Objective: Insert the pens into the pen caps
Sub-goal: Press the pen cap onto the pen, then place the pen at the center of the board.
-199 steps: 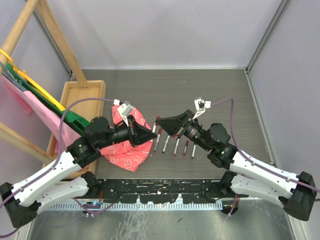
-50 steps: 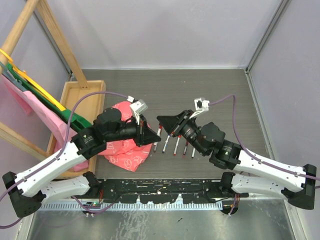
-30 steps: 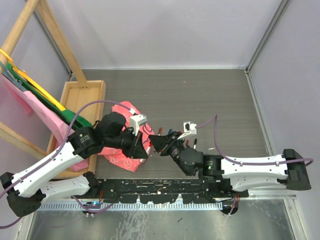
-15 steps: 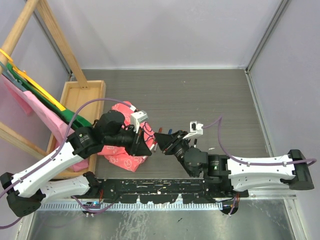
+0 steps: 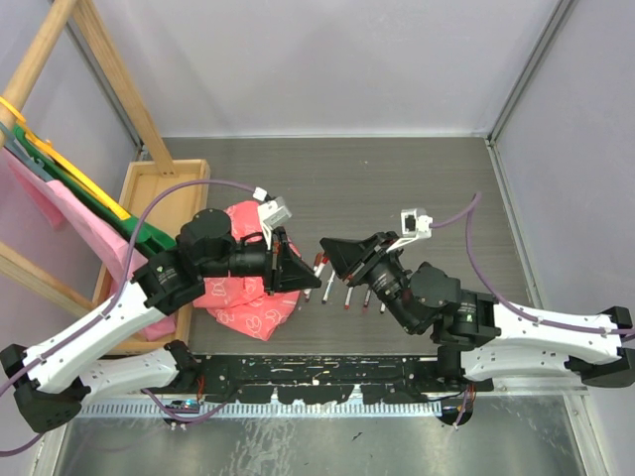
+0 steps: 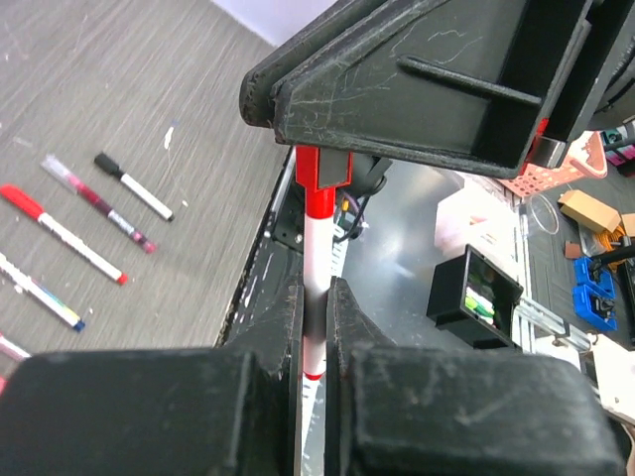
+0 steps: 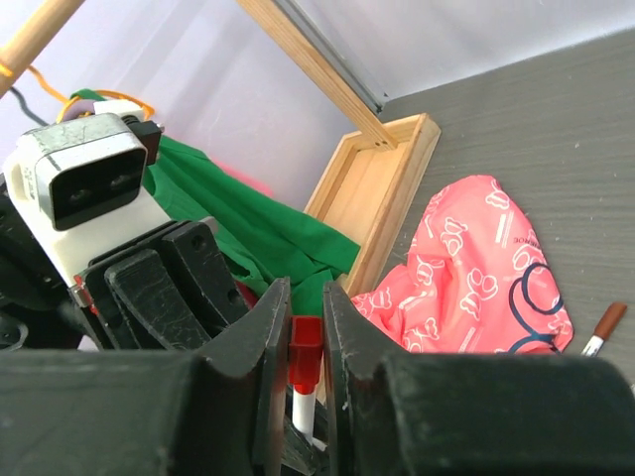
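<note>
**Top view.** The left gripper (image 5: 310, 279) and right gripper (image 5: 327, 247) meet tip to tip just right of the cloth (image 5: 248, 302), above the table (image 5: 417, 178). A pen (image 5: 319, 264) spans the short gap between them. The loose pens (image 5: 347, 296) lie in a row on the table right of the cloth, partly under the right gripper. The tray (image 5: 139, 198) stands left of the cloth.

**Left wrist view.** The left jaws are pressed onto the white barrel of the pen, pinching it upright. The pen's upper end meets a red cap (image 6: 320, 167), which is lodged between the right gripper's fingers above. Whether the cap is fully seated cannot be told. The loose pens lie on the table in the background.

**Right wrist view.** The right jaws pinch the cap, with the white barrel showing directly under it. The left gripper faces them, at the left of the view. The tray touches the cloth's left edge, with green fabric (image 7: 248, 233) beyond it. A dark-capped pen (image 7: 601, 331) lies just right of the cloth.
</note>
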`<state>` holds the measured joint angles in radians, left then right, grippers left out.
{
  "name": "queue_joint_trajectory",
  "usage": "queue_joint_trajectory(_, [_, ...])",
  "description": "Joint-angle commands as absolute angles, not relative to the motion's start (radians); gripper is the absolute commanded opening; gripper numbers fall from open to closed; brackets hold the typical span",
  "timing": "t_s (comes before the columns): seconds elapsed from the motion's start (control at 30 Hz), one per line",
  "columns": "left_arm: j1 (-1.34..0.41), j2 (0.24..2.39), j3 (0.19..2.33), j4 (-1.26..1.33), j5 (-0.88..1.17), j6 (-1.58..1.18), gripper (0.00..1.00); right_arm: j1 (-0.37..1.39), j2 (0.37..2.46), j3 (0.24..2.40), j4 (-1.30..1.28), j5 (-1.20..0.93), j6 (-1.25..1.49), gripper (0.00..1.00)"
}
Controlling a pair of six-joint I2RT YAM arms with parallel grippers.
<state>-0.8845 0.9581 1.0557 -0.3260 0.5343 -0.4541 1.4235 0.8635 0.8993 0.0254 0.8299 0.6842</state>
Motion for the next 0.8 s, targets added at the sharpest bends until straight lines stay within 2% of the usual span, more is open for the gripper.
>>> queue_joint_trajectory(0.0, [-0.851, 0.944, 1.075, 0.034, 0.457, -0.427, 0.0, 1.434, 0.86, 0.943, -0.129, 0.6, 0.587, 0.07])
queue_joint_trajectory(0.37, [-0.857, 0.933, 1.023, 0.004, 0.481, -0.432, 0.0, 1.412, 0.772, 1.006, -0.134, 0.647, 0.497, 0.43])
queue_joint_trajectory(0.53, [-0.856, 0.911, 0.989, 0.007, 0.465, -0.443, 0.0, 1.412, 0.714, 0.962, -0.139, 0.655, 0.526, 0.48])
queue_joint_trajectory(0.77, [-0.857, 0.905, 0.969, 0.024, 0.48, -0.452, 0.0, 1.412, 0.722, 0.939, -0.135, 0.634, 0.564, 0.44])
